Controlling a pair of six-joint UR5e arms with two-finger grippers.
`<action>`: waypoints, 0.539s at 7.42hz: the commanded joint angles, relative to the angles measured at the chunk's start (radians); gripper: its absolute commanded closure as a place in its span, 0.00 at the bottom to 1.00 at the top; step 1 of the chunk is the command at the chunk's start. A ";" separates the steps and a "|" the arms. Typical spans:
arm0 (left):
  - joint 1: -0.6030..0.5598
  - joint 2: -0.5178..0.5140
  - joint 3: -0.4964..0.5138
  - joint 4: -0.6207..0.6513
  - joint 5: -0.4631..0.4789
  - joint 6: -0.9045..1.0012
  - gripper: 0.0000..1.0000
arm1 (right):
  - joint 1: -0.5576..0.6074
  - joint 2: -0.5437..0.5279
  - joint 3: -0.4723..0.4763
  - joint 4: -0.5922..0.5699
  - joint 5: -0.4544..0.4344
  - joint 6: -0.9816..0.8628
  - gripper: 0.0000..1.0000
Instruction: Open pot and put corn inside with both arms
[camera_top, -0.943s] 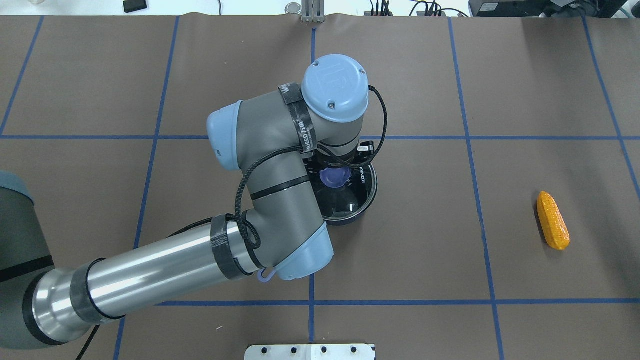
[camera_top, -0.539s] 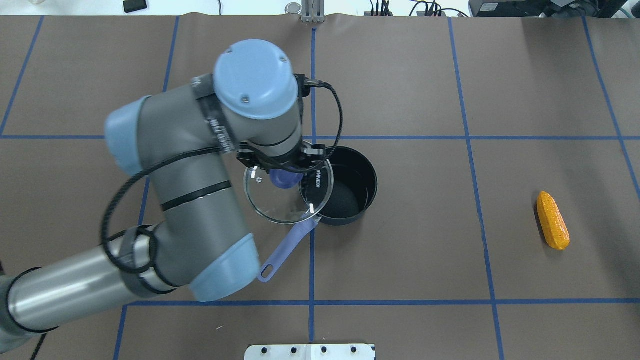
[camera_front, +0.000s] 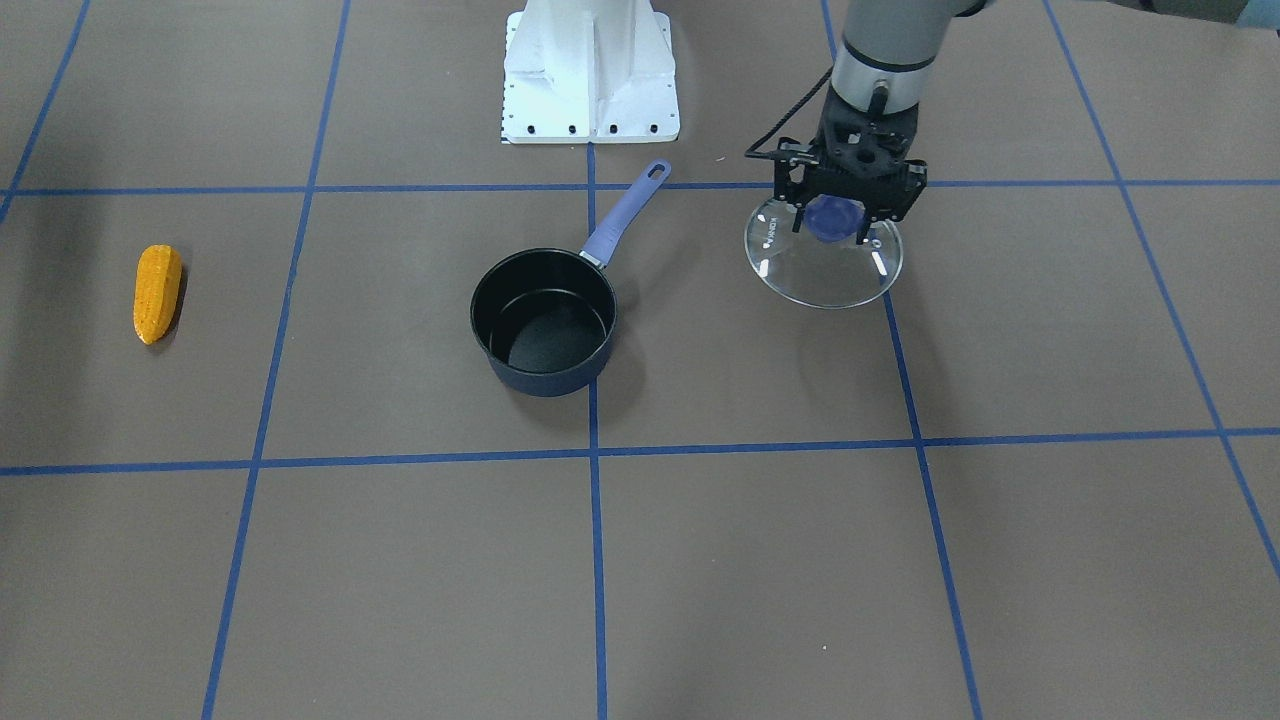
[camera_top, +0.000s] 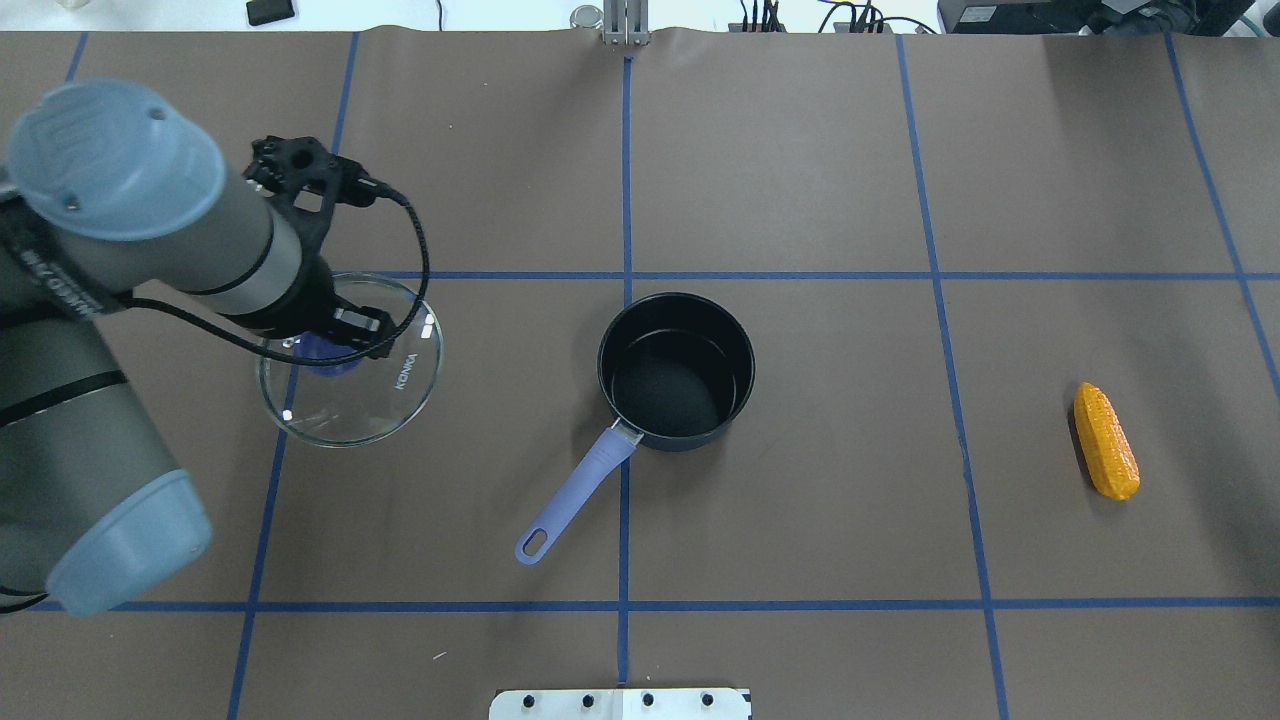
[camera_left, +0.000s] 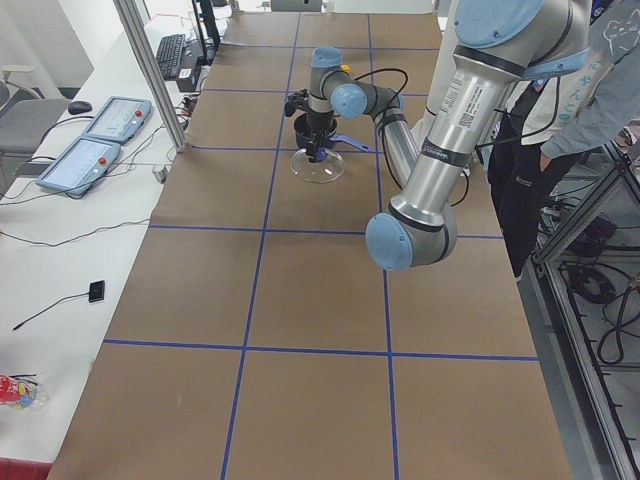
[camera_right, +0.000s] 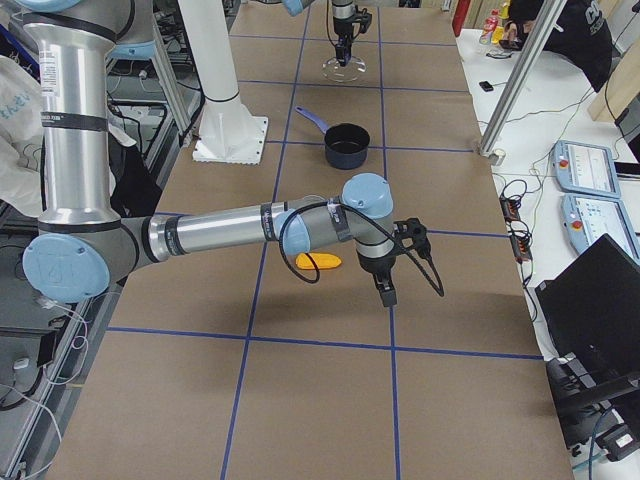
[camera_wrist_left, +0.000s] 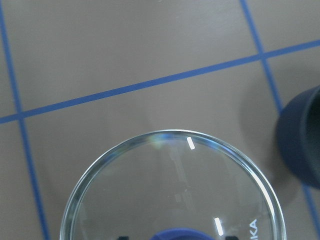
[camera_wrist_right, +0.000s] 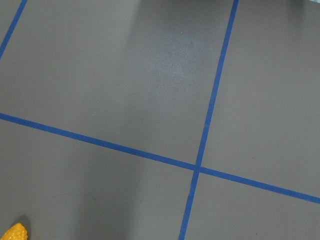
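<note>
Brown table (camera_top: 850, 150) with blue tape grid, we see left gripper (camera_front: 836, 216) clenched on blue knob (camera_top: 322, 356) of clear round glass lid (camera_front: 822, 274), apart from open dark-blue saucepan (camera_top: 676, 299), orange-yellow corn cob (camera_top: 1105, 441) lying on table far right, right gripper (camera_right: 386, 292) near it, empty, whether open or closed we cannot tell

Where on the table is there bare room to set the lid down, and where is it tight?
Bare: the mat around the lid in the left gripper, out to the pot; the wide stretch between pot and corn; the whole row on the operators' side. Tight only beside the pot's handle, toward the base.
</note>
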 joint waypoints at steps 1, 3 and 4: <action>-0.050 0.251 -0.030 -0.197 -0.067 0.140 1.00 | -0.003 0.000 -0.002 0.001 0.000 -0.001 0.00; -0.076 0.462 -0.027 -0.371 -0.097 0.249 1.00 | -0.003 0.000 -0.005 0.001 0.000 -0.001 0.00; -0.076 0.531 -0.012 -0.434 -0.098 0.277 1.00 | -0.003 -0.002 -0.005 0.001 0.000 0.000 0.00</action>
